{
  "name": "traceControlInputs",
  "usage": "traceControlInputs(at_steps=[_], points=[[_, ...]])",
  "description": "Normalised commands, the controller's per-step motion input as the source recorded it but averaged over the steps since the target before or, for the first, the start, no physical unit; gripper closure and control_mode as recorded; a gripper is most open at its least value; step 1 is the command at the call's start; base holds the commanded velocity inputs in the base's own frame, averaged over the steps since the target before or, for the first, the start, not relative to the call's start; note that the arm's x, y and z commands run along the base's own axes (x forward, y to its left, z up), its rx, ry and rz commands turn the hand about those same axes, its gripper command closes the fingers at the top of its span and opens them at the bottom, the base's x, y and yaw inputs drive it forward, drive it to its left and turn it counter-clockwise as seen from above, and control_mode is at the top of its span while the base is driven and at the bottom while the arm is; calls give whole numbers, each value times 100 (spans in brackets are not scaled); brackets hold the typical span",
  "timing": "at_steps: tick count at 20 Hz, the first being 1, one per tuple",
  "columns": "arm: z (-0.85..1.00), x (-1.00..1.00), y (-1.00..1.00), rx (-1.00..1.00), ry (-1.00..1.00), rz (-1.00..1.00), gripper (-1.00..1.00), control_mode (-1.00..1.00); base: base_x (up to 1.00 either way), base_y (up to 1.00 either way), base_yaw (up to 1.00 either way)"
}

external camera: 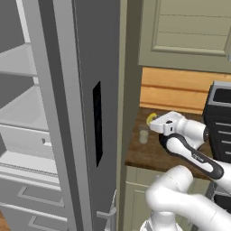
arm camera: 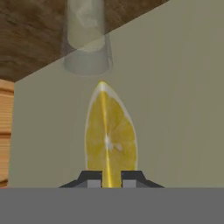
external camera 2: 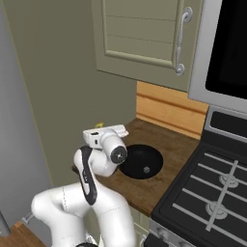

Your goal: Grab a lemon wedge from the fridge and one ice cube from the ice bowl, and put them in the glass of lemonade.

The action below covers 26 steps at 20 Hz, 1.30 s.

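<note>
Fridge (external camera: pixel 58 113): You see it at the left of the left base view, its door swung open and its pale shelves showing.
Glass of lemonade (external camera: pixel 144 134): It stands on the brown counter (external camera: pixel 149 153), in the middle of that view, just right of the fridge side.
Lemon wedge (external camera: pixel 150 118): It sits a bit above and to the right of the glass, near it but not touching.
Gripper (external camera: pixel 154 124): Your jaws are pinched tight on the bottom end of the wedge.
Wedge direction: In the hand view the lemon wedge (arm camera: pixel 109 135) points its long way up the middle, with its tip aimed at the glass (arm camera: pixel 87 39) at the upper left.
Next move: I think you need to go forward and a little left to get over the glass mouth.
Ice bowl (external camera 2: pixel 141 161): It is the black bowl in the middle of the right base view, right of the arm.
</note>
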Motion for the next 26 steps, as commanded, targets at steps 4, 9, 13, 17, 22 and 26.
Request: traceControlInputs(at_steps=[4,9,13,17,22,26], points=[[0,27,-13,0,0,14,100,-100,0,0,0],[-7,53,-4,-1,0,20,100,-100,0,0,0],[-27,50,-28,0,0,21,100,-100,0,0,0],[-32,30,-36,-1,0,20,100,-100,0,0,0],[-27,21,-31,-3,0,19,100,-100,0,0,0],[-28,20,-19,-10,-3,15,100,-100,0,0,0]])
